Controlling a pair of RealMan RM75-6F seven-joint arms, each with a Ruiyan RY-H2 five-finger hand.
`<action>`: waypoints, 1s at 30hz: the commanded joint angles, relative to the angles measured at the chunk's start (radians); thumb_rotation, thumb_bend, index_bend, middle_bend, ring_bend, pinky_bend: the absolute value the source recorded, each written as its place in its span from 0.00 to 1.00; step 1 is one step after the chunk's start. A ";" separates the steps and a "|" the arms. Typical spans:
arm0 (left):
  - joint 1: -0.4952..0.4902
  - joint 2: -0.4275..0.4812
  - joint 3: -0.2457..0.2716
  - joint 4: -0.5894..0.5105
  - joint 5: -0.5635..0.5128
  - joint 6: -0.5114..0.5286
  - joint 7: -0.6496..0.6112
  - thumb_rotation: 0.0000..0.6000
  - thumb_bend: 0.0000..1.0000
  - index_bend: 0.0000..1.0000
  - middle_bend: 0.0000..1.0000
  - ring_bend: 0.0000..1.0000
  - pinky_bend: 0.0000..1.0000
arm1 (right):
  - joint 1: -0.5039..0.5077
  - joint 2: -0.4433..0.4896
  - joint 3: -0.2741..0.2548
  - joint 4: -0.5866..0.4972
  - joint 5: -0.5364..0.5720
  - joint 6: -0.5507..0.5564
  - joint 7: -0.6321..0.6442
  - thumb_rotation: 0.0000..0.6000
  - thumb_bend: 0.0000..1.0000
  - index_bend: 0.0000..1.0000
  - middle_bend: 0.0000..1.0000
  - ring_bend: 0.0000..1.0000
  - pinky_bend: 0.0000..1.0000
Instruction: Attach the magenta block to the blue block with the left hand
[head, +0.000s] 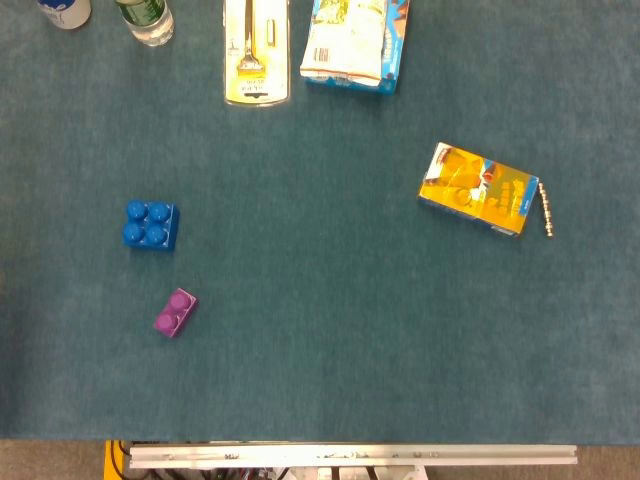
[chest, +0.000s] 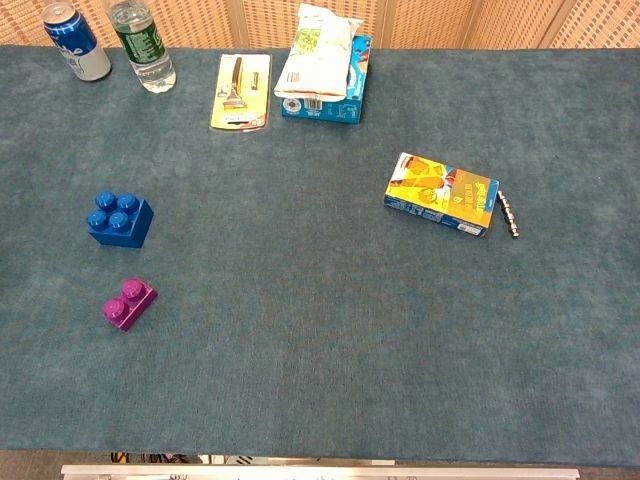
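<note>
hands are out of both views, so whether they are wide, narrow or holding anything cannot be told. magenta block lies free on the bench, near-left, just nearer than the blue block, apart from it. its long axis runs near-left to far-right, studs up. likely risks: nudging the small block askew, or misaligned studs failing to seat.

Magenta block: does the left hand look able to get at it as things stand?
Probably yes. The magenta block lies alone on the left side of the table, apart from the blue block, with nothing on or against it. The left hand is not in view, so reach is unconfirmed.
</note>
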 joint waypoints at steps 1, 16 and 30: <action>-0.001 0.000 0.001 0.005 0.003 -0.003 -0.002 1.00 0.30 0.28 0.25 0.21 0.18 | 0.000 0.001 0.001 0.000 -0.001 0.002 0.000 1.00 0.28 0.51 0.51 0.44 0.47; -0.035 0.069 0.030 -0.005 0.042 -0.084 -0.088 1.00 0.30 0.28 0.25 0.22 0.18 | 0.014 0.020 0.016 -0.018 -0.020 0.016 -0.011 1.00 0.28 0.51 0.51 0.44 0.47; -0.113 0.134 0.106 -0.003 0.065 -0.294 -0.042 1.00 0.30 0.28 0.28 0.22 0.18 | 0.019 0.023 0.016 -0.025 -0.023 0.014 -0.019 1.00 0.28 0.51 0.51 0.44 0.47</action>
